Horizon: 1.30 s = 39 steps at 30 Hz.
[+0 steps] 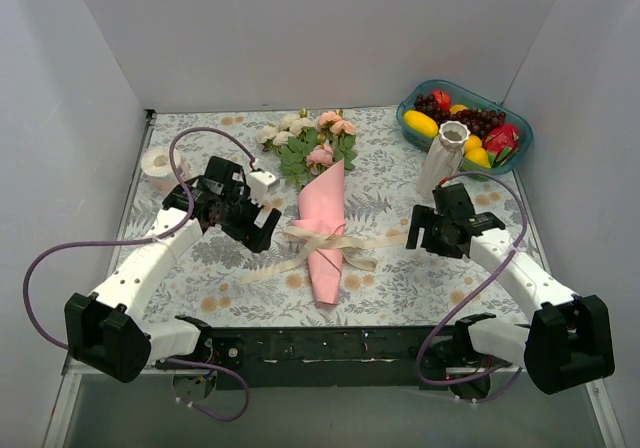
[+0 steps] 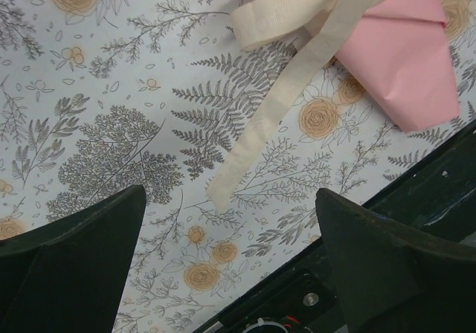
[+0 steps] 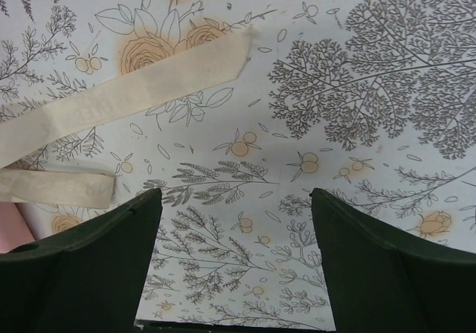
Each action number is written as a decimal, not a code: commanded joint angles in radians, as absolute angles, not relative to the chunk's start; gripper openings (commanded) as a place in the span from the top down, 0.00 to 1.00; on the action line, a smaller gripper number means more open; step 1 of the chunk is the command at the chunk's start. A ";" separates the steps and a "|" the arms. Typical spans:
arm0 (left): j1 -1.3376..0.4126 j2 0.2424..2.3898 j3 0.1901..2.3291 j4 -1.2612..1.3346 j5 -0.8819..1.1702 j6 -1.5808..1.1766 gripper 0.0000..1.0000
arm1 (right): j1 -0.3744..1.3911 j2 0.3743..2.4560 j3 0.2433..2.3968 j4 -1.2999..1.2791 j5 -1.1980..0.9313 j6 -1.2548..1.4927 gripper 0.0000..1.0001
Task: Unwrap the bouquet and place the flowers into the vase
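Note:
The bouquet lies flat in the middle of the table, a pink paper cone (image 1: 325,230) with its point toward the arms. A cream ribbon bow (image 1: 322,240) ties it, and its tails trail out to both sides. The flowers (image 1: 310,140), pink and cream roses with green leaves, stick out of the cone's far end. At the back right the vase (image 1: 443,160) stands upright. My left gripper (image 1: 262,230) hovers open left of the cone, over a ribbon tail (image 2: 275,110), holding nothing. My right gripper (image 1: 418,233) is open right of the bow, near another ribbon tail (image 3: 134,99).
A teal fruit bowl (image 1: 520,153) sits behind the vase at the back right corner. A white toilet paper roll (image 1: 158,161) stands at the far left. White walls close in the table on three sides. The black base rail (image 2: 416,192) runs along the near edge.

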<state>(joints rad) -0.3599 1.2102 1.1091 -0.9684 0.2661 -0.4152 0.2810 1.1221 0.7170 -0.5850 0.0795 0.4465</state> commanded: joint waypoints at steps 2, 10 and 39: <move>-0.439 1.207 1.034 -0.922 0.178 -0.379 0.02 | 0.363 1.219 0.735 -0.506 0.159 0.509 0.12; -0.540 1.218 0.899 -0.810 0.106 -0.364 0.02 | 0.410 1.312 0.775 -0.446 0.261 0.656 0.15; -0.646 1.397 0.770 -0.342 0.305 -0.290 0.02 | 0.497 1.318 0.781 -0.360 0.356 0.749 0.23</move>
